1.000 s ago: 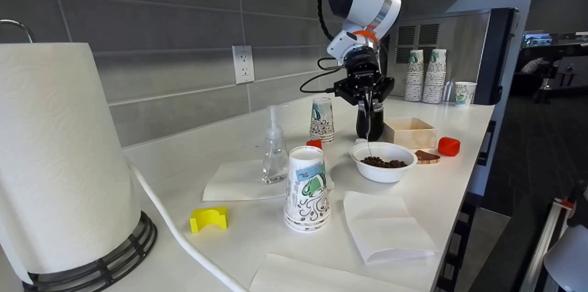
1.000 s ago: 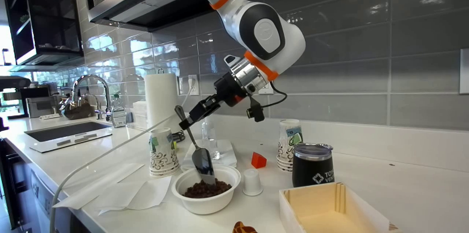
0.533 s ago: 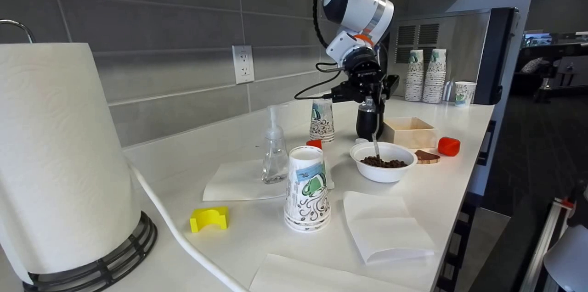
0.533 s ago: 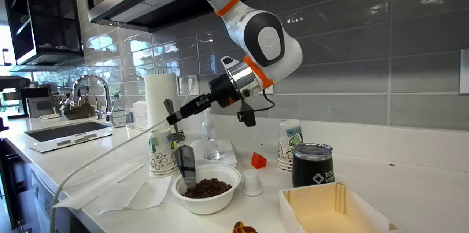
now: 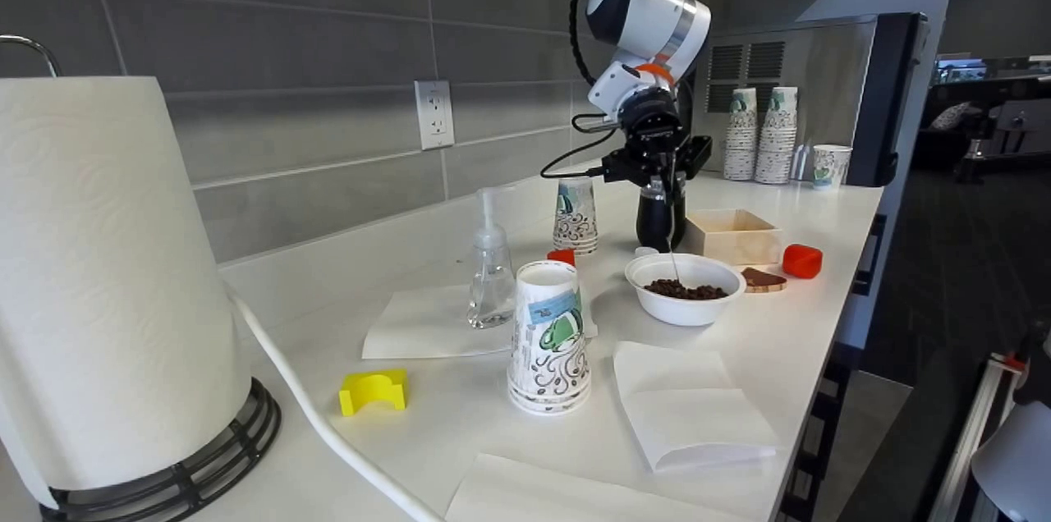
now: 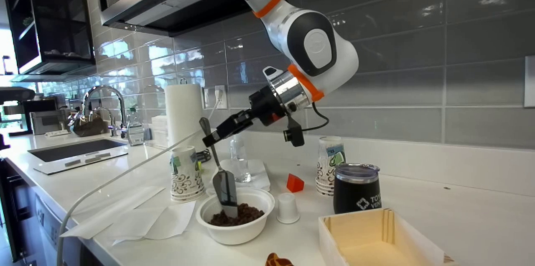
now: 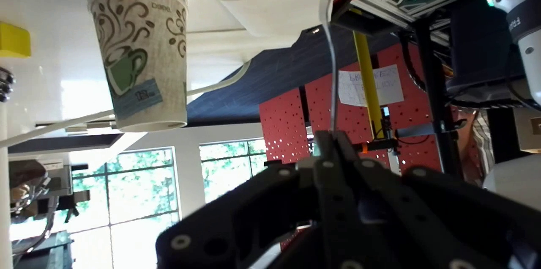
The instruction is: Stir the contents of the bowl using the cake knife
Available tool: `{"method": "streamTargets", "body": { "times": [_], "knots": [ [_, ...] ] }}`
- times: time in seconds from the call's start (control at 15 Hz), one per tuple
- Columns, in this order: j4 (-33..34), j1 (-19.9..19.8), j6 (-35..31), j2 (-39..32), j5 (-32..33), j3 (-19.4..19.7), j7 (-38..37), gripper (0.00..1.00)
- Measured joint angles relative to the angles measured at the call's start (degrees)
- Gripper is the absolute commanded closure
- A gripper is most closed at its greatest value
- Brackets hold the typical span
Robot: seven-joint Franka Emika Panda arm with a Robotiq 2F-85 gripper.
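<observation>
The white bowl (image 6: 236, 234) stands on the counter and shows in both exterior views (image 5: 686, 311). Dark brown bits, the contents (image 6: 249, 213), lie in its bottom. My gripper (image 6: 207, 139) is shut on the handle of the cake knife (image 6: 225, 184) above and behind the bowl. The knife is tilted, blade down, its tip among the bits toward the bowl's left part in that view. In an exterior view the knife (image 5: 673, 236) shows thin, edge-on. In the wrist view, upside down, the fingertips (image 7: 334, 135) pinch the thin knife (image 7: 332, 57); the bowl is out of view.
A paper cup stack (image 6: 184, 178) stands close beside the bowl, with paper sheets (image 6: 142, 222) near it. A small white cup (image 6: 287, 208), a red block (image 6: 295, 183), a black tumbler (image 6: 356, 193) and a wooden box (image 6: 378, 247) stand around. A soap bottle (image 5: 491, 284) stands behind.
The knife blade first moved from the bowl's middle to its left edge, then partly back toward the middle, seen from one exterior view. The arm moved with it. The bowl stayed put.
</observation>
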State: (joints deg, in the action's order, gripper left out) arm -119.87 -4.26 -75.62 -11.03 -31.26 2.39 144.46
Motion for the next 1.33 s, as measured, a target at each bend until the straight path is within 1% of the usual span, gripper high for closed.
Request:
{"method": "streamTargets", "body": {
  "times": [0.2,0.53,0.73,1.07,1.13,1.27,1.33],
  "knots": [
    [0.0,-0.3,-3.9,-0.5,0.0,0.5,-1.8,0.99],
    [0.5,-0.7,-5.2,-0.5,-0.2,0.5,-1.7,0.99],
    [0.5,-0.7,-5.2,-0.4,-0.2,-0.3,2.3,0.99],
    [0.5,-0.7,-4.7,-0.4,-0.2,-2.0,11.7,0.99],
    [1.0,-1.9,-3.7,-0.5,-0.7,-4.3,11.6,0.99],
    [2.9,-5.8,-0.4,-0.7,-1.2,-11.3,11.0,0.99],
    [3.7,-6.8,1.7,-0.9,-1.2,-13.5,11.0,0.99]
  ]
}}
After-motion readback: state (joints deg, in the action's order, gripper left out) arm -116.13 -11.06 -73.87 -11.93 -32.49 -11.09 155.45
